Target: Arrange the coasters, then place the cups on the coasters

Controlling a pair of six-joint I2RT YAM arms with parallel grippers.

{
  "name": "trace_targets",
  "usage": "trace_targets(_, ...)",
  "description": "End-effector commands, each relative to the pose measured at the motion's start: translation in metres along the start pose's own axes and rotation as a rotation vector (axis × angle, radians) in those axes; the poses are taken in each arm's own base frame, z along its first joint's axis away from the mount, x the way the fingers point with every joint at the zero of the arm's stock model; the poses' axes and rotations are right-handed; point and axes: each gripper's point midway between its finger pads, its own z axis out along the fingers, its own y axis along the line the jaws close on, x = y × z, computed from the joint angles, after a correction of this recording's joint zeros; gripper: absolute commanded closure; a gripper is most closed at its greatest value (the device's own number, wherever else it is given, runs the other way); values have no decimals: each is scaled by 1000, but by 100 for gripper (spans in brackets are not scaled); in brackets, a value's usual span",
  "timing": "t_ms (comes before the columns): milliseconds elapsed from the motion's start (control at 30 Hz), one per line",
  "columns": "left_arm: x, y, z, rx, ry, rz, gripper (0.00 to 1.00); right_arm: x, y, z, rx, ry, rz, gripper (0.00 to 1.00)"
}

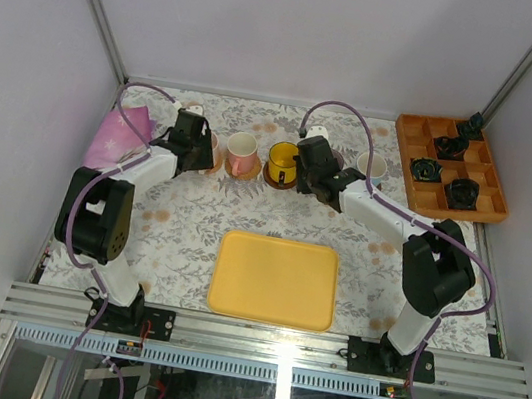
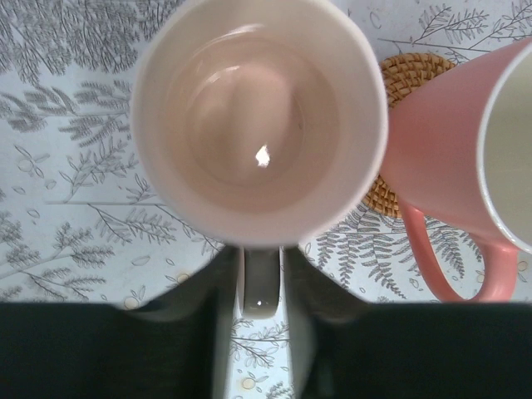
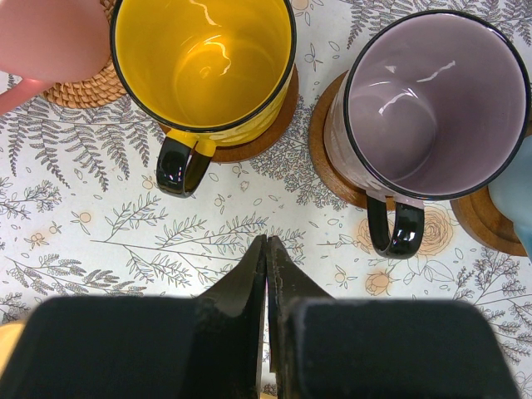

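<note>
Ahead of the shut, empty right gripper (image 3: 266,249), a glossy yellow mug (image 3: 204,62) and a purple-grey mug (image 3: 432,104) stand on dark brown round coasters (image 3: 324,158); right of the left gripper (image 2: 262,259) a salmon-pink mug (image 2: 440,158) stands on a tan woven coaster (image 2: 407,73). The pale pink mug (image 2: 258,116) just ahead of the left gripper stands on a coaster too, so the task looks nearly done. Its handle (image 2: 260,291) sits between the partly parted jaws, seemingly unpinched.

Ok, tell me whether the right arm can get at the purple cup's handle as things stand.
Probably yes. The purple cup turns its handle toward the right arm's fingers, with only bare tablecloth between. The fingers are shut and must open first.
</note>
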Motion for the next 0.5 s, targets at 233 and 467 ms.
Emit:
trace_targets(233,-33,-2,-9,3,-103,-20,42,-12,0,-5,-7,-32,22,100)
trace_targets(467,-32,0,-15,-6,-96,-11,42,-14,0,-6,-8,-35,23,100)
